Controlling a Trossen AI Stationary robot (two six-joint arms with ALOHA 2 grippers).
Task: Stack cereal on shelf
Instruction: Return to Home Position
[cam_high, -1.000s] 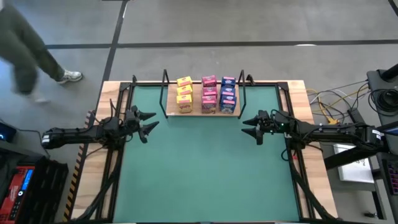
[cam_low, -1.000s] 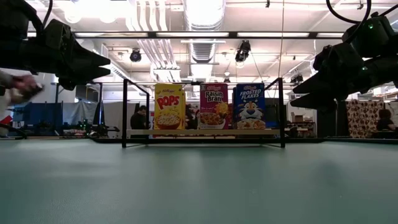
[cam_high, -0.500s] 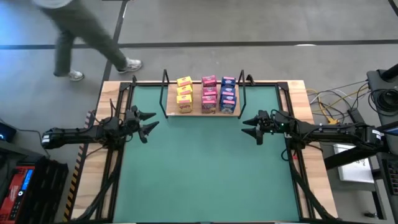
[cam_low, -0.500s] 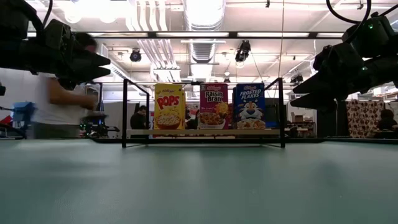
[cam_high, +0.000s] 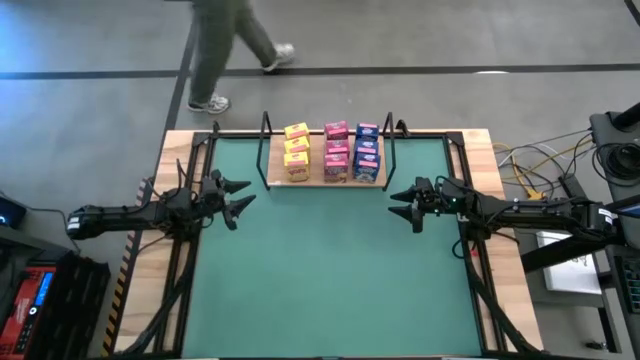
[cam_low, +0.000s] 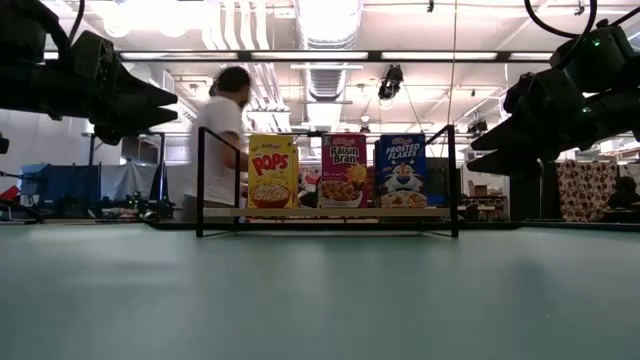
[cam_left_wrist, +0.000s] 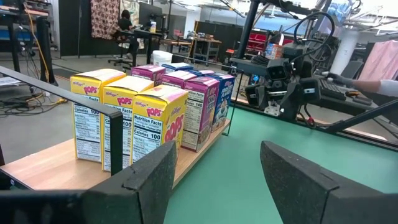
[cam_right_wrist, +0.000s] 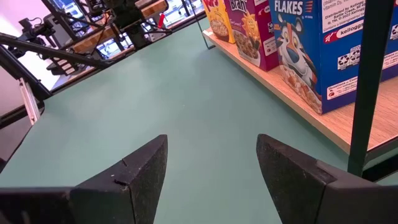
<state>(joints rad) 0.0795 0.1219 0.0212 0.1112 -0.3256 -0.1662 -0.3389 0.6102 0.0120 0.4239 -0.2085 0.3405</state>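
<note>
- We see the light wooden shelf board with thin black wire uprights (cam_low: 330, 212) at 12 o'clock on the green worktop (cam_high: 320, 280).
- Nine small cardboard cereal boxes stand on it in three rows of three. The yellow boxes (cam_high: 296, 150) are toward 9 o'clock, the pink boxes (cam_high: 336, 150) in the middle and the blue boxes (cam_high: 367, 152) toward 3 o'clock.
- The dark left arm (cam_high: 130, 215) hangs at 9 o'clock; the left jaws are spread wide, holding nothing.
- The dark right arm (cam_high: 500, 208) hangs at 3 o'clock; the right jaws are likewise spread and hold nothing.
- A person (cam_high: 225, 45) walks on the floor beyond the worktop, near 11 o'clock.
</note>
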